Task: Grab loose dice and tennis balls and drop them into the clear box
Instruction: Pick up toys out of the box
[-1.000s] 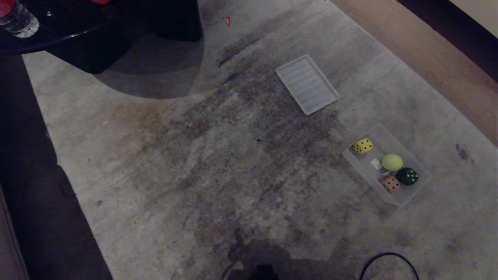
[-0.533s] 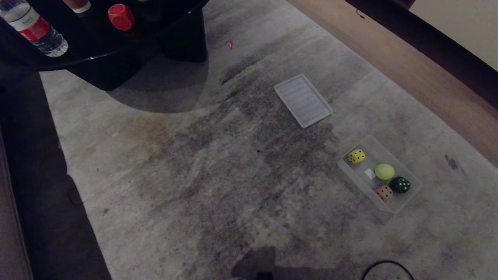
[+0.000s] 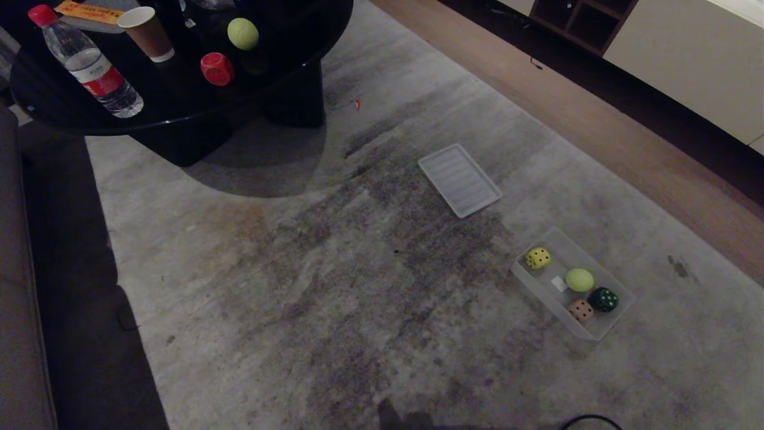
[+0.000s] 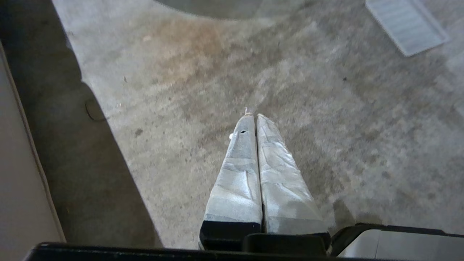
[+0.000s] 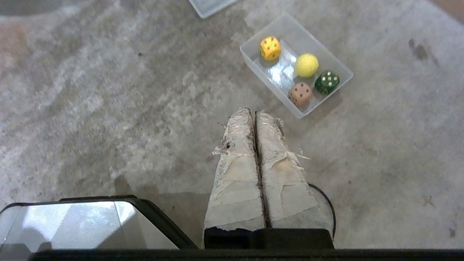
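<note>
On the rug at the right sits the clear box (image 3: 541, 285) (image 5: 250, 58), holding a yellow die (image 3: 538, 258) (image 5: 270, 48), a tennis ball (image 3: 579, 279) (image 5: 306, 65), a dark green die (image 3: 603, 299) (image 5: 327, 82) and a pinkish-brown die (image 3: 580, 310) (image 5: 300, 94). A red die (image 3: 216, 68) and a second tennis ball (image 3: 243, 33) rest on the black table (image 3: 179, 113) at the far left. My right gripper (image 5: 254, 110) hangs shut and empty above the rug, short of the box. Over bare rug my left gripper (image 4: 255, 115) is shut with nothing in it. Neither arm shows in the head view.
A flat ribbed translucent panel (image 3: 459, 179) (image 4: 406, 25) lies on the rug beyond the box. The table also carries a water bottle (image 3: 89, 65) and a paper cup (image 3: 146, 33). A wooden floor strip (image 3: 597, 131) borders the rug on the right; a dark cable (image 5: 328, 203) loops near my base.
The head camera has tilted up, so the whole scene slid down the picture. More of the table top, with the second tennis ball and cup, came into view. Nothing itself moved.
</note>
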### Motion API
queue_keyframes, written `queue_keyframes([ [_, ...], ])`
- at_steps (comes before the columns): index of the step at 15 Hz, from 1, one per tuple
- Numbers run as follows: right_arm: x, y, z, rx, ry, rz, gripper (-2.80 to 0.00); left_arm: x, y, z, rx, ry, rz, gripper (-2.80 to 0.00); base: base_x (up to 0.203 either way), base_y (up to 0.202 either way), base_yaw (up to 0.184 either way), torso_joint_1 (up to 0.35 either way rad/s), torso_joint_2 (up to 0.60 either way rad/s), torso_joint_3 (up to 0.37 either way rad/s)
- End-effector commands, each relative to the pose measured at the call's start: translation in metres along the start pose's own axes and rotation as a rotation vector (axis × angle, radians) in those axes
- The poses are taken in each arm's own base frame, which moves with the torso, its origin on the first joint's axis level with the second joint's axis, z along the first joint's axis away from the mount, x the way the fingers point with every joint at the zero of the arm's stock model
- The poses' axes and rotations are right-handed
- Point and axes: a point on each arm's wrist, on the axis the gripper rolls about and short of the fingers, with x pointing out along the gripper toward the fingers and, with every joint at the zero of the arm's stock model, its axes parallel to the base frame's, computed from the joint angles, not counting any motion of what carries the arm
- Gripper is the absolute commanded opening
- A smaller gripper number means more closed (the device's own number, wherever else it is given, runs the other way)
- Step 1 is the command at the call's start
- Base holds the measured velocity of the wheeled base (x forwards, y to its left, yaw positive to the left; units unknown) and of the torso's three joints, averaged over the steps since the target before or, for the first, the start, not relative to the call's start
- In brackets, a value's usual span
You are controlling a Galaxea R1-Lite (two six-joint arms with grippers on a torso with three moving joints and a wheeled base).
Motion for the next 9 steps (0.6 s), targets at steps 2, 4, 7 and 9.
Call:
queue_keyframes([
  [2,0.0001,0.0,-0.0001,0.0,0.003,0.0,-2.8,0.0002,0.0,-0.0003,-0.001,0.003,0.0,-2.8,0.0,0.0,0.0,0.003,0.0,0.209],
  [4,0.0001,0.0,-0.0001,0.0,0.003,0.0,-2.8,0.0002,0.0,-0.0003,-0.001,0.003,0.0,-2.8,0.0,0.0,0.0,0.002,0.0,0.208],
  [7,0.0001,0.0,-0.0001,0.0,0.003,0.0,-2.8,0.0002,0.0,-0.0002,-0.001,0.002,0.001,-2.8,0.0,0.0,0.0,0.004,0.0,0.204],
  [9,0.0001,0.0,-0.0001,0.0,0.003,0.0,-2.8,0.0002,0.0,-0.0003,-0.001,0.003,0.0,-2.8,0.0,0.0,0.0,0.004,0.0,0.199],
])
